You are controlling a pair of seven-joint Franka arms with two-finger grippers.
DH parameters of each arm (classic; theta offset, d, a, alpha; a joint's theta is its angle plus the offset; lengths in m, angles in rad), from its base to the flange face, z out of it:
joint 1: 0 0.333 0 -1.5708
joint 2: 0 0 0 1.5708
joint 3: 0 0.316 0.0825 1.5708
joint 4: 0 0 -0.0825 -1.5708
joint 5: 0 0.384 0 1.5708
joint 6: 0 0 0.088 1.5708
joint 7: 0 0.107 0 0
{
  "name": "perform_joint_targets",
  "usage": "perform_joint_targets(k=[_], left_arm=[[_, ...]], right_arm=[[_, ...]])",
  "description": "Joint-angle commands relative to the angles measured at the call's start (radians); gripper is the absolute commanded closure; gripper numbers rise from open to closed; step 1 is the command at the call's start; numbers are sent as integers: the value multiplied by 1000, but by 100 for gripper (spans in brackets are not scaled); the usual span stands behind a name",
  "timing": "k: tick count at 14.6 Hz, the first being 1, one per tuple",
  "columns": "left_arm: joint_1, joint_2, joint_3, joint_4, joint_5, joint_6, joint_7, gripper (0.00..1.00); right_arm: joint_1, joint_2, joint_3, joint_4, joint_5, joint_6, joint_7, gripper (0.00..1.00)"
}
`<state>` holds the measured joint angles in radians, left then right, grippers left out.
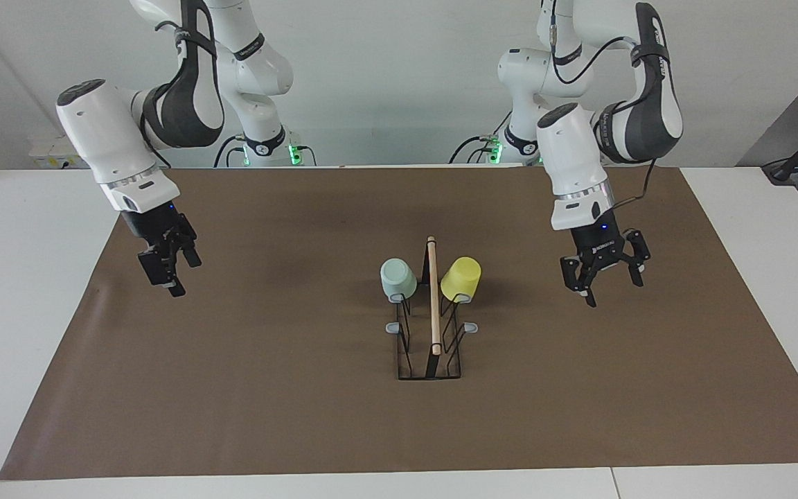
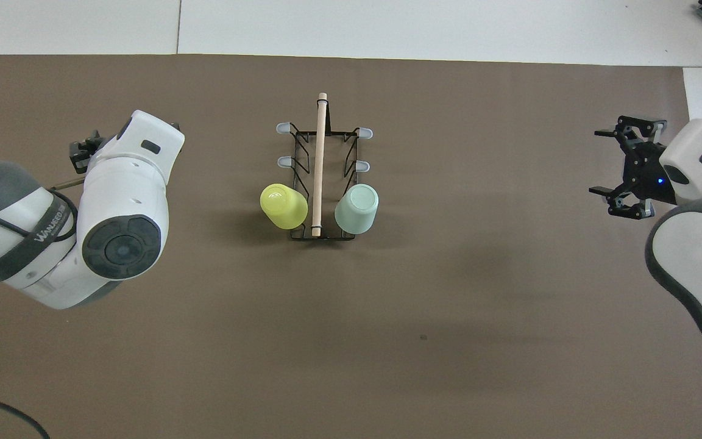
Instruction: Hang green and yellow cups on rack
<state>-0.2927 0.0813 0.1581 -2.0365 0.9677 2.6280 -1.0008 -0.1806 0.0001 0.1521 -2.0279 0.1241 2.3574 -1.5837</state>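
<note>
The black wire rack (image 1: pixel 432 350) (image 2: pixel 302 160) with a wooden rod on top stands mid-table. The mint green cup (image 1: pixel 398 278) (image 2: pixel 356 209) and the yellow cup (image 1: pixel 460 278) (image 2: pixel 283 206) hang upside down on its two prongs nearest the robots. The green cup is on the right arm's side, the yellow on the left arm's side. My left gripper (image 1: pixel 607 287) hovers open and empty over the mat, well off the yellow cup toward the left arm's end. In the overhead view the left gripper (image 2: pixel 83 152) is mostly hidden by its arm. My right gripper (image 1: pixel 176 281) (image 2: pixel 601 161) hangs open and empty over the mat at the right arm's end.
A brown mat (image 1: pixel 302 388) covers most of the white table (image 1: pixel 18 291). Several grey-tipped prongs (image 2: pixel 362 166) farther from the robots carry nothing. A small white box (image 1: pixel 66 151) sits by the wall at the right arm's end.
</note>
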Motion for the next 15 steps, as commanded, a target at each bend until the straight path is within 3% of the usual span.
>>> perform_joint_targets(k=[1, 4, 8, 12, 15], left_arm=[[24, 11, -14, 18, -111, 20, 123, 0], [23, 32, -14, 77, -265, -29, 276, 0], [24, 20, -15, 110, -436, -107, 471, 0], [50, -6, -9, 159, -699, -219, 764, 0], [87, -35, -5, 162, -817, -282, 901, 0]], right_arm=[[27, 5, 3, 47, -140, -59, 253, 0], [84, -3, 3, 49, -242, -105, 552, 0], [115, -28, 4, 69, -265, -157, 842, 0], [118, -26, 11, 173, -305, -353, 1104, 0], [127, -28, 6, 254, -301, -536, 1283, 0]])
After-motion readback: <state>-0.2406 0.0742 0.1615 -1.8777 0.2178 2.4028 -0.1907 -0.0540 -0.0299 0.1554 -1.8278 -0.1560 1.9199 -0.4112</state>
